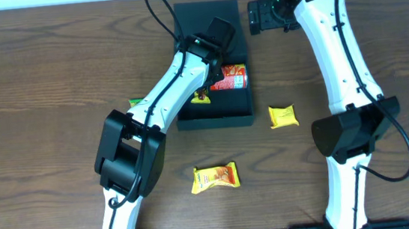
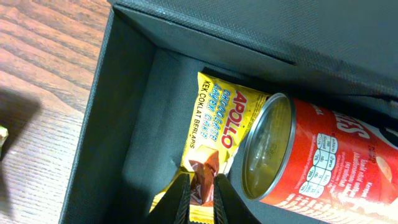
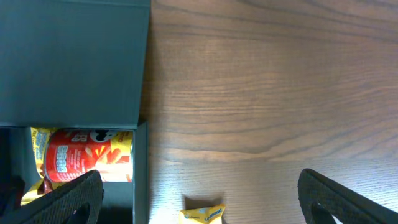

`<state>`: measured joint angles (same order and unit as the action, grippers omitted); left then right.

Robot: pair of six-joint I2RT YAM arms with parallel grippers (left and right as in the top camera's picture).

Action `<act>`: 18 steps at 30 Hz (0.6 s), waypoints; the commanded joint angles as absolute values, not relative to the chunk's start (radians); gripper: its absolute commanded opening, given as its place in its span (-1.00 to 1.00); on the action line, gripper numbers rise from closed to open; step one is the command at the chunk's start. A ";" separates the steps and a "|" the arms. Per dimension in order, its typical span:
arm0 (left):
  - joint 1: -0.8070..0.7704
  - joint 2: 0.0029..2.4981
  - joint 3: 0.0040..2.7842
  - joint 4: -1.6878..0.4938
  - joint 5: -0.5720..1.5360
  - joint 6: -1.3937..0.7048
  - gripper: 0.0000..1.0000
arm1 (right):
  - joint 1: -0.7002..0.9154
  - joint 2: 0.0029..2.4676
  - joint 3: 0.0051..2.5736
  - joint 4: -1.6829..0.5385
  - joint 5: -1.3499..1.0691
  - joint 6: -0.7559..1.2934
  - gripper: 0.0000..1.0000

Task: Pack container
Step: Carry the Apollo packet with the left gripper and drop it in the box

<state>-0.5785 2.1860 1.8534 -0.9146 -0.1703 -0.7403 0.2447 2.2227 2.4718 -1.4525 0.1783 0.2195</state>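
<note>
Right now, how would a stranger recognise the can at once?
Find the dark container in the middle of the table. Inside it a can lies on its side beside a yellow packet. It alone is red and cylindrical; the packet is flat.

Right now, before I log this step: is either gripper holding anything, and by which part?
The left gripper is open just above the cake packet, holding nothing; the right gripper holds nothing.
</note>
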 commanded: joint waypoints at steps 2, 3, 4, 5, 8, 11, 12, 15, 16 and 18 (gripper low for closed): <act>-0.568 2.111 1.892 -0.915 -0.244 -0.641 -0.08 | 0.231 2.217 2.471 -1.444 0.179 0.231 0.99; -0.568 2.088 1.899 -0.915 -0.275 -0.606 0.15 | 0.230 2.217 2.471 -1.443 0.179 0.231 0.98; -0.568 2.058 1.904 -0.916 -0.313 -0.562 0.37 | 0.228 2.217 2.471 -1.443 0.179 0.231 0.99; -0.568 2.029 1.904 -0.919 -0.339 -0.524 0.47 | 0.226 2.217 2.471 -1.444 0.179 0.231 0.98; -0.568 1.936 1.904 -0.925 -0.357 -0.391 0.91 | 0.219 2.217 2.471 -1.451 0.179 0.231 0.98; -0.569 1.857 1.904 -1.028 -0.337 -0.257 0.91 | 0.215 2.217 2.471 -1.459 0.178 0.231 0.98; -0.569 1.837 1.904 -1.081 -0.348 -0.201 0.91 | 0.215 2.217 2.471 -1.463 0.176 0.231 0.99; -0.556 1.795 1.904 -1.219 -0.376 -0.217 0.91 | 0.215 2.217 2.471 -1.483 0.171 0.231 0.98; -0.550 1.782 1.904 -1.253 -0.373 -0.243 0.91 | 0.215 2.217 2.471 -1.489 0.168 0.231 0.99; -0.529 1.753 1.893 -1.307 -0.365 -0.336 0.91 | 0.215 2.217 2.471 -1.501 0.167 0.231 0.98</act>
